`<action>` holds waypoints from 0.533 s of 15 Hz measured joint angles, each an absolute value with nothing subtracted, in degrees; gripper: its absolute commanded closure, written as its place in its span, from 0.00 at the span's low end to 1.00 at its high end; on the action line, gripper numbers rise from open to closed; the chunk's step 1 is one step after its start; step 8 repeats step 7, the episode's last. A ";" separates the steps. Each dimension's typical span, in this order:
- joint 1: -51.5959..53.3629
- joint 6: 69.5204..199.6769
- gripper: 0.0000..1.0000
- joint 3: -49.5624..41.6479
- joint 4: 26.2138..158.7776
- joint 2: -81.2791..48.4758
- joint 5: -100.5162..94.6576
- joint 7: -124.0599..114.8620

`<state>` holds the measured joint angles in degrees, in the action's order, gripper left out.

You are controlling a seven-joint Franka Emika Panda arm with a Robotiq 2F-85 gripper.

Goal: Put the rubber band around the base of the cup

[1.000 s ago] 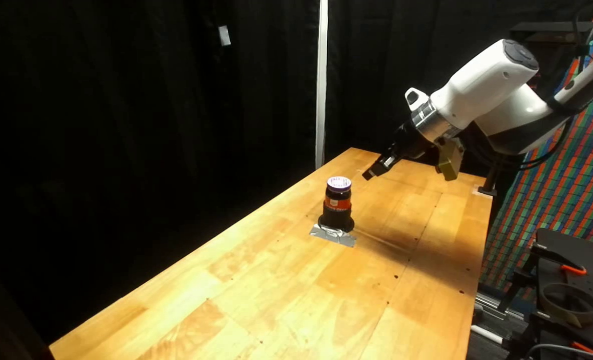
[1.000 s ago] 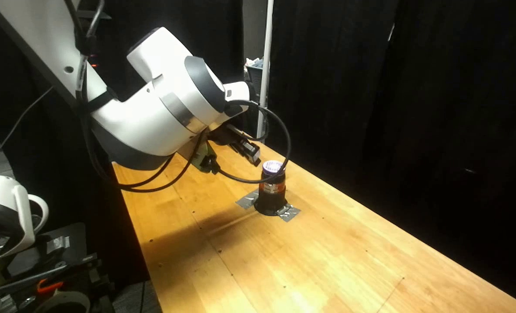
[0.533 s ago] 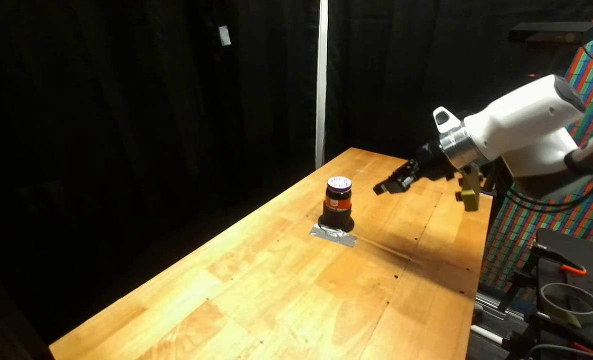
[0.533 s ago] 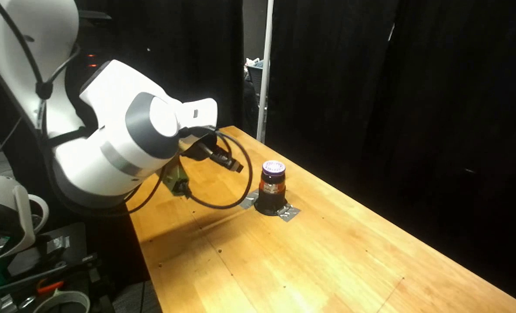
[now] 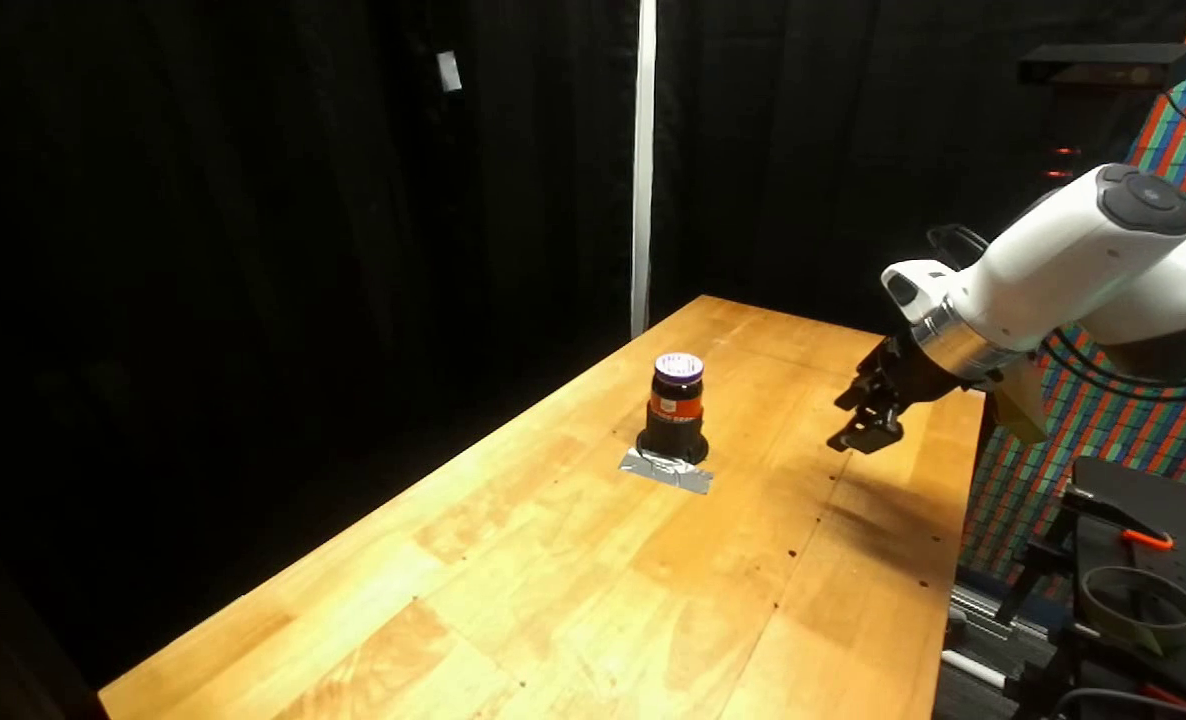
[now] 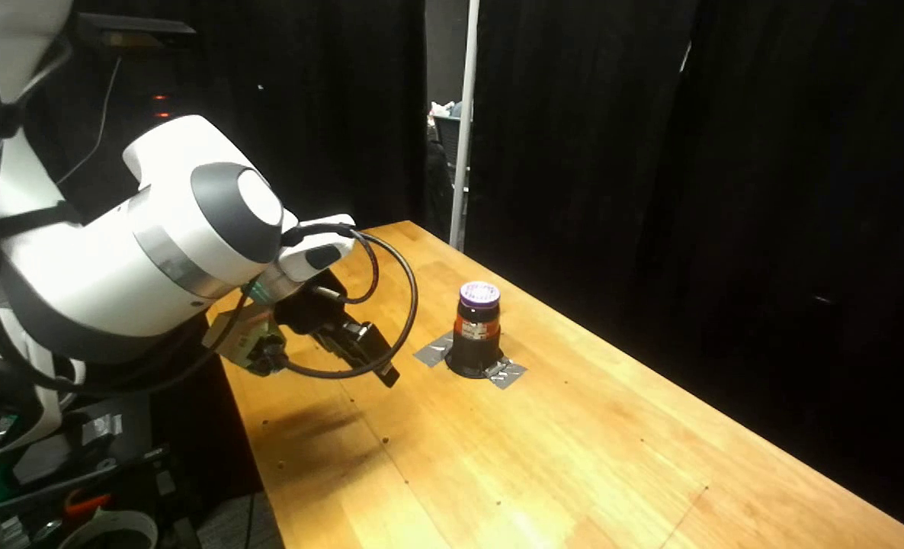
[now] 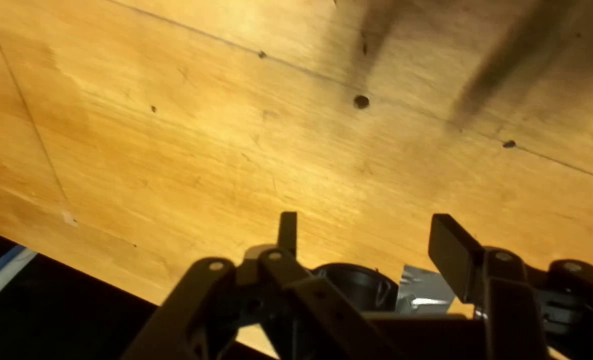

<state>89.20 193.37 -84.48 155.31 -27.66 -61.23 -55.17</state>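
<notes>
Nearest, the black gripper (image 7: 364, 222) is hanging above the table (image 5: 553, 580) with its fingers (image 7: 454, 257) standing wide apart, and in the wrist view wood is showing between the tips. The gripper is angling downward from the white arm (image 5: 1043, 265) and casting soft shadows (image 5: 878, 525) on the wood, where dark holes (image 7: 361, 102) are dotting the surface. Past the fingers, the wrist view is showing part of a round black base (image 7: 354, 277), the gripper itself hiding the rest, with silver tape (image 7: 421, 287) lying right beside it. The cup (image 5: 675, 405) is standing upright on the table, that black base flaring around its foot, and in both exterior views it is standing apart from the gripper; its side is showing a dark upper part and an orange-red label (image 5: 688, 409), and a white lid (image 5: 679, 366) with a purple rim is topping it. In an exterior view, strips of that tape (image 6: 508, 373) are reaching onto the wood on two sides of the base. Off the table's edge, a pale roll (image 5: 1118, 630) is resting on a dark shelf (image 5: 1183, 500). Farther back, a slim pale pole (image 5: 644, 180) is rising behind the table, and black curtains (image 5: 303, 200) are hanging beyond the wood
</notes>
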 measured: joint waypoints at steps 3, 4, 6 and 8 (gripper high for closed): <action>90.71 179.87 0.00 -85.71 155.52 -18.22 -64.44 -53.96; 92.13 175.40 0.00 -86.03 155.48 -15.08 -62.72 -52.20; 96.57 166.63 0.00 -87.54 154.49 -8.88 -58.27 -48.65; 98.83 162.84 0.00 -88.29 153.27 -5.96 -56.42 -47.69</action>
